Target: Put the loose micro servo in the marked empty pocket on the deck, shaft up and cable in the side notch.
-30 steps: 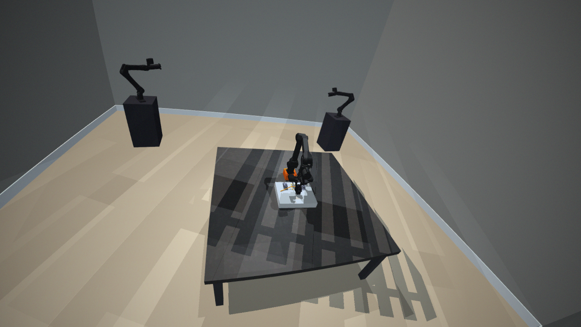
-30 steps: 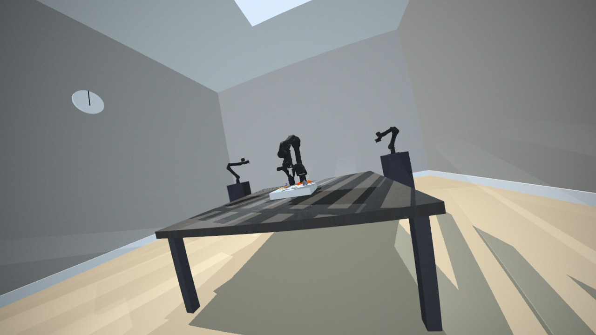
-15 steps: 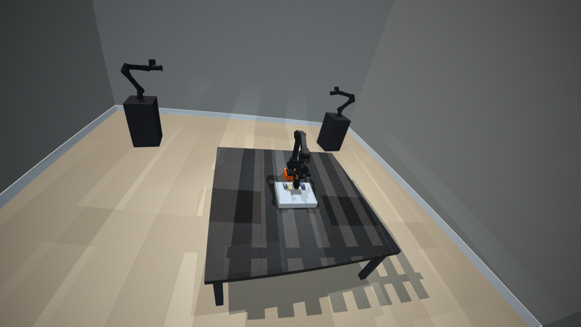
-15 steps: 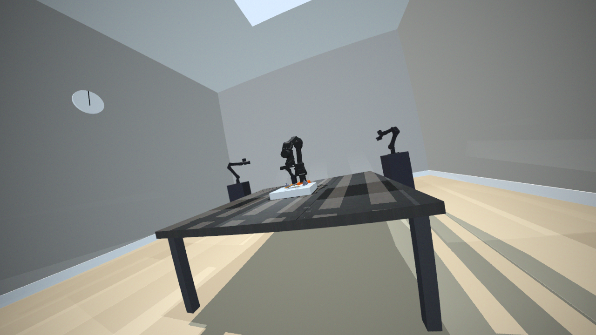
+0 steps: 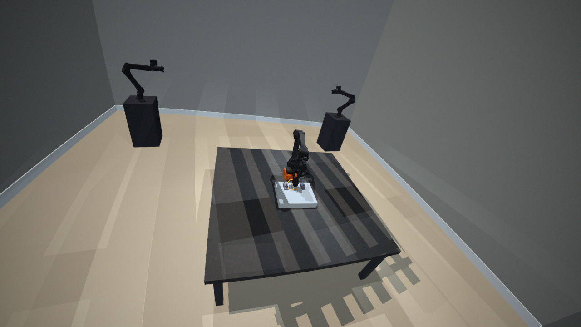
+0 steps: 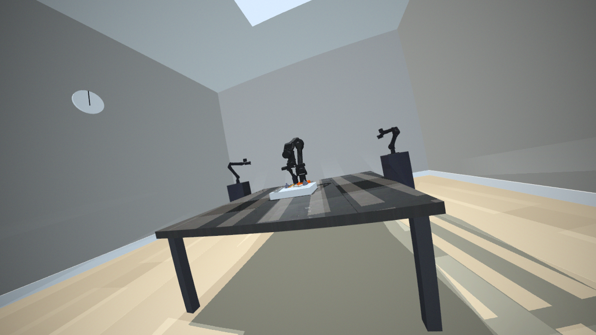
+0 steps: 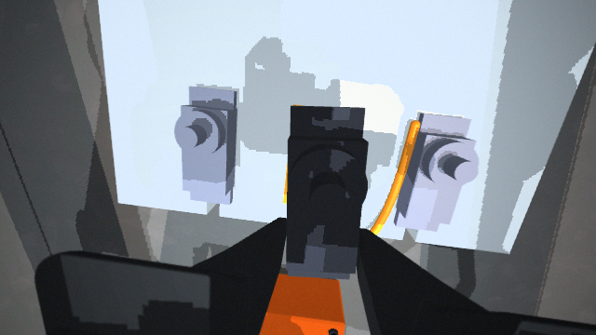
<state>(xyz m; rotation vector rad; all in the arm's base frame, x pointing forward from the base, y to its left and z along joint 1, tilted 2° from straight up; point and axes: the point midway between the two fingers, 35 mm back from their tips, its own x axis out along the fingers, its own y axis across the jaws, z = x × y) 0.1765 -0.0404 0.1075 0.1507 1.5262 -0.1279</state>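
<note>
My gripper (image 7: 321, 232) (image 5: 295, 183) is shut on the dark micro servo (image 7: 326, 195), one finger on each side. The servo's round output shaft side faces the wrist camera. It looks larger than the grey servos and appears held above the white deck (image 7: 196, 37) (image 5: 301, 199) (image 6: 291, 194). The marked pocket is almost wholly hidden beneath it; slivers of its yellow-orange outline (image 7: 286, 191) show at the servo's left and far edge. The orange cable (image 7: 396, 188) arches out on the right, beside the right grey servo, and passes behind the right finger. Whether it lies in the notch is hidden.
Two grey servos stand on the deck, one left (image 7: 209, 163) (image 5: 285, 185) and one right (image 7: 435, 172) (image 5: 302, 186) of the held servo. The orange arm base (image 7: 303, 298) (image 5: 287, 175) is close behind the deck. The deck lies on the dark table (image 5: 243, 244) (image 6: 233, 214).
</note>
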